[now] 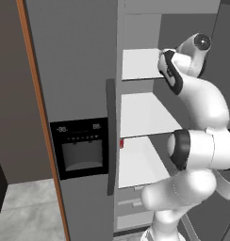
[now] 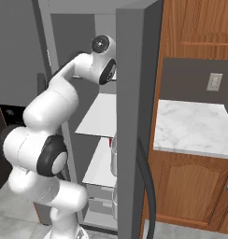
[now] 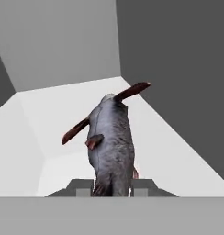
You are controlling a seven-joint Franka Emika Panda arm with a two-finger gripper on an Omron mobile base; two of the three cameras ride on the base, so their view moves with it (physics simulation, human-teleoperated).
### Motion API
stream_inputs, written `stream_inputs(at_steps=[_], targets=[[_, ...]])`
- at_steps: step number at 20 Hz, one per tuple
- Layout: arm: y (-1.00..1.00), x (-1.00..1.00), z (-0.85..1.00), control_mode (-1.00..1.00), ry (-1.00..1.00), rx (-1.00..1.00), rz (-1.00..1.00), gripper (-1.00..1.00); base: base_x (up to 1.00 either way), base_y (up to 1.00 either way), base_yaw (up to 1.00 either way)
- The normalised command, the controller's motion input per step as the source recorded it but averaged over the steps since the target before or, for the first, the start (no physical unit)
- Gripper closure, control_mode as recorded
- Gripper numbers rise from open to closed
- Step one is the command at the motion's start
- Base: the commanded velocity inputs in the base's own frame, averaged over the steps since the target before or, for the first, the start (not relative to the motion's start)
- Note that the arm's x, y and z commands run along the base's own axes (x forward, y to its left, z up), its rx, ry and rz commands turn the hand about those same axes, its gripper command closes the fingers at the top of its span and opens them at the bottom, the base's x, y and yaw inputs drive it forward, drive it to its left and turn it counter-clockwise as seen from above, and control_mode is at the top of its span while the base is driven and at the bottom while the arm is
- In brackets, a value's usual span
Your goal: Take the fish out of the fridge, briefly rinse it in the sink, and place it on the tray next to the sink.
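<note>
The fish [image 3: 110, 144] is grey, with dark reddish fins and a forked tail, and it points away from the camera over a white shelf [image 3: 45, 124] inside the fridge [image 1: 79, 70]. My gripper [image 3: 112, 187] is shut on the fish's near end, with one dark finger [image 3: 81, 187] on each side of its body. In the base views my arm [image 1: 201, 108] reaches up into the open right half of the fridge at upper-shelf height, and the hand is hidden behind the wrist and the door.
The fridge's left door, with its black dispenser panel [image 1: 81, 150], is closed. The right door [image 2: 134, 116] stands open, edge-on beside my arm. White shelves [image 1: 143, 115] and drawers lie below. A marble counter [image 2: 195, 126] and wooden cabinets stand to the right.
</note>
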Motion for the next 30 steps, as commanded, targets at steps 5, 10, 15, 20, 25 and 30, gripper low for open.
stream_inputs(at_steps=[5, 10, 15, 20, 25, 30], targets=[[0.0, -1.0, 0.26, -1.0, -0.03, 0.01, 0.0, 1.0, 0.0, 0.0, 0.0], [0.23, -1.0, 0.04, -1.0, 0.14, 0.0, 0.0, 1.0, 0.0, 0.0, 0.0], [0.51, -1.0, -0.08, -1.0, 0.28, 0.0, 0.0, 1.0, 0.0, 0.0, 0.0], [0.69, -1.0, -0.86, -1.0, 0.48, 0.0, 0.02, 1.0, 0.0, 0.0, 0.0], [0.59, -1.0, -1.0, -1.0, 0.27, -0.02, 0.11, 1.0, 0.0, 0.0, 0.0], [0.08, -0.98, -0.31, -1.0, -0.38, 0.0, 0.03, 1.0, 0.0, 0.0, 0.0]])
